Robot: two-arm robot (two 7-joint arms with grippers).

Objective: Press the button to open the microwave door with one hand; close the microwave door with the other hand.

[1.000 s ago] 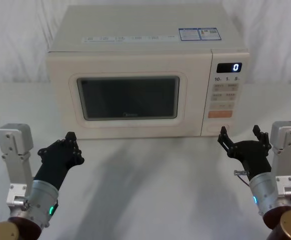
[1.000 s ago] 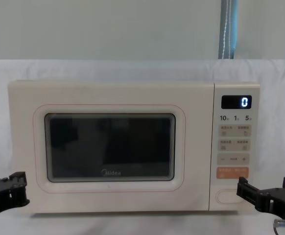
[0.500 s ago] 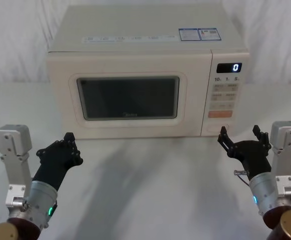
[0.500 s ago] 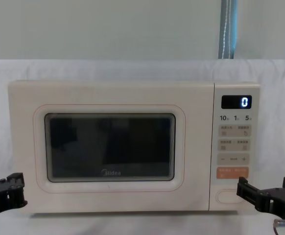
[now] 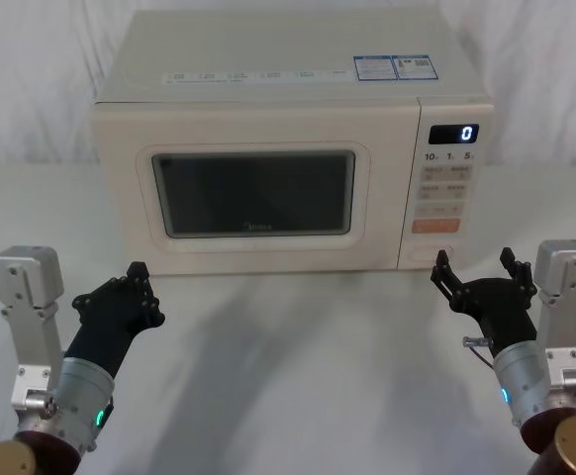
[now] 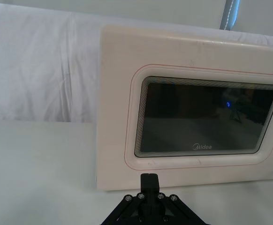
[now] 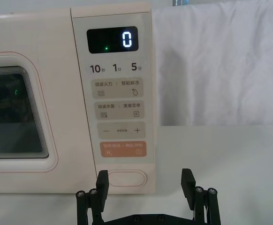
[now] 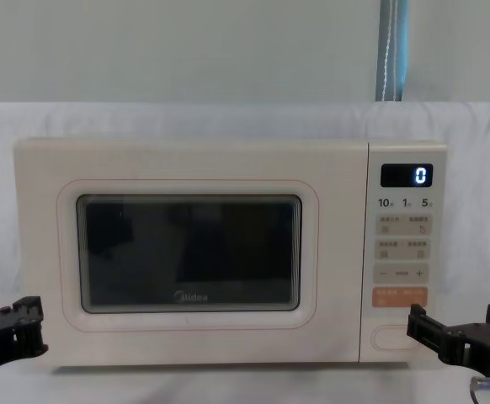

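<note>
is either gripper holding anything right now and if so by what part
Nothing is held. The right gripper hangs open in front of the button, not touching it. The left gripper sits shut and empty, short of the microwave door.

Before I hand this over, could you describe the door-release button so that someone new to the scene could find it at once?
Start at the cream microwave and go to the control panel right of the door, under the lit "0" display. The button sits at the very bottom, just below the orange key. Unlike the labelled keys above it, it is a wide, blank, cream pill shape.
</note>
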